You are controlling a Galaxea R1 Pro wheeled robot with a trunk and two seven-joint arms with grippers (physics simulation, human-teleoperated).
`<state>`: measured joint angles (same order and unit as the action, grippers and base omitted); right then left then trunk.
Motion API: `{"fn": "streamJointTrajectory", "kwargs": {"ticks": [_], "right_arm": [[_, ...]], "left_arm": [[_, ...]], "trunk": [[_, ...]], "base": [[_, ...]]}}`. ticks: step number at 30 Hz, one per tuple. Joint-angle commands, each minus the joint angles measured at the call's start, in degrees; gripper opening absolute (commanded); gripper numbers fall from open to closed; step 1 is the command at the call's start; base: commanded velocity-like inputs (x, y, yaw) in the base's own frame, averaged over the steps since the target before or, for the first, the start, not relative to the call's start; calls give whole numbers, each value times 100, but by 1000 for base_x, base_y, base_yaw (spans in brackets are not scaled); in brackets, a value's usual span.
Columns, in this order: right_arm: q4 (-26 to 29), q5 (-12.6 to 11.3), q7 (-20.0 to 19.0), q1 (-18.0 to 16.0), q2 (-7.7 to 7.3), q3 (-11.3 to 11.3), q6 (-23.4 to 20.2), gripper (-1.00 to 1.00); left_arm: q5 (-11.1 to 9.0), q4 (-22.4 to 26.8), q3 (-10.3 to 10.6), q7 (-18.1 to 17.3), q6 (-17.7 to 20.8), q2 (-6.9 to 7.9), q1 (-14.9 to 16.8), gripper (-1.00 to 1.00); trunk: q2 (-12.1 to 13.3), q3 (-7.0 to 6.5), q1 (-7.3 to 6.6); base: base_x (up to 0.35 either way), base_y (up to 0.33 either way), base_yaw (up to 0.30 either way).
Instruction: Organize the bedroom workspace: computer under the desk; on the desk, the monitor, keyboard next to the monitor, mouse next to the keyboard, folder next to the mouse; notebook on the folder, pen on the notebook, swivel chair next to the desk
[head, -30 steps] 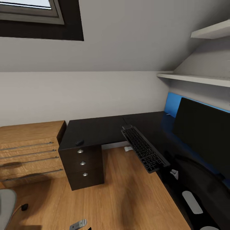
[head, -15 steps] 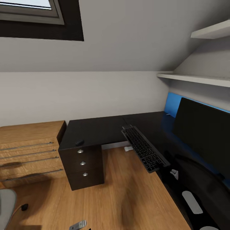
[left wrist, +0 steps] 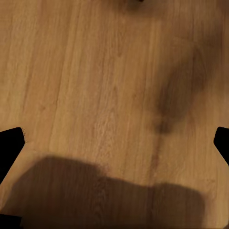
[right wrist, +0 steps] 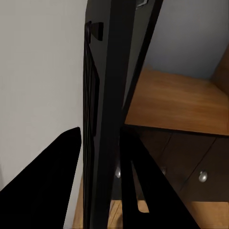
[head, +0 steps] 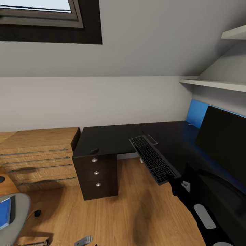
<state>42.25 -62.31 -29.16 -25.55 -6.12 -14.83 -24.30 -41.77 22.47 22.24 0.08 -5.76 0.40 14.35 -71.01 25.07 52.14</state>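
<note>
Your drawer unit (head: 97,176) under the desk (head: 112,136) has all three drawers pushed in, round silver knobs in a column, so nothing of their contents can be seen. At nine o'clock from it the wooden dresser (head: 39,159) is closed as well. On the chair seat (head: 13,218), at about eight o'clock in the head view, lies a strip of the bright blue folder (head: 4,213), cut off by the frame edge.

The keyboard (head: 152,159) is slim and dark grey with black keys. It hangs tilted in front of the desk's inner corner, its near end out over the floor (head: 136,212). In the right wrist view you see it edge-on (right wrist: 98,138) between the two black fingers (right wrist: 45,186) of your right gripper (right wrist: 102,176), which is clamped on it. The mouse (head: 94,150), a small dark oval, sits on the desk at its front edge above the drawer unit. The monitor (head: 223,140) stands at three o'clock, its black front towards you, on the desk's other wing.

Your left gripper (left wrist: 114,143) is spread wide over bare planks, with only the finger edges in frame.

Against a second ago the whole picture has slid to the right: that is your camera turning left. The folder and more of the chair have come into view; the keyboard keeps its place in the grip.
</note>
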Motion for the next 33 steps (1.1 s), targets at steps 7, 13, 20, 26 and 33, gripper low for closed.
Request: {"fn": "streamJointTrajectory", "kwargs": {"ticks": [7, 13, 20, 26, 33], "right_arm": [[11, -53, -10, -3, -1, -19, -57, -100], [19, -53, -10, -3, 1, -15, -57, -100], [20, -53, -10, -3, -3, -19, -57, -100], [10, -43, -34, -3, -3, -38, -41, -100], [-17, -13, -37, -3, -4, -23, -19, -100]], "left_arm": [[-59, -9, 45, 1, -31, 4, 7, 100], [-59, -6, 50, 1, -31, 4, 7, 100], [-58, -7, 48, 1, -31, 4, 7, 100], [-59, -12, 48, 1, -31, 4, 7, 100], [-58, -11, 47, 1, -31, 4, 7, 100]], "trunk": [[-3, 6, 0], [-3, 6, 0], [-3, 6, 0], [-3, 6, 0], [-3, 6, 0]], "base": [[0, 0, 216], [0, 0, 201], [0, 0, 160], [-73, 0, 22], [-294, 0, 2]]}}
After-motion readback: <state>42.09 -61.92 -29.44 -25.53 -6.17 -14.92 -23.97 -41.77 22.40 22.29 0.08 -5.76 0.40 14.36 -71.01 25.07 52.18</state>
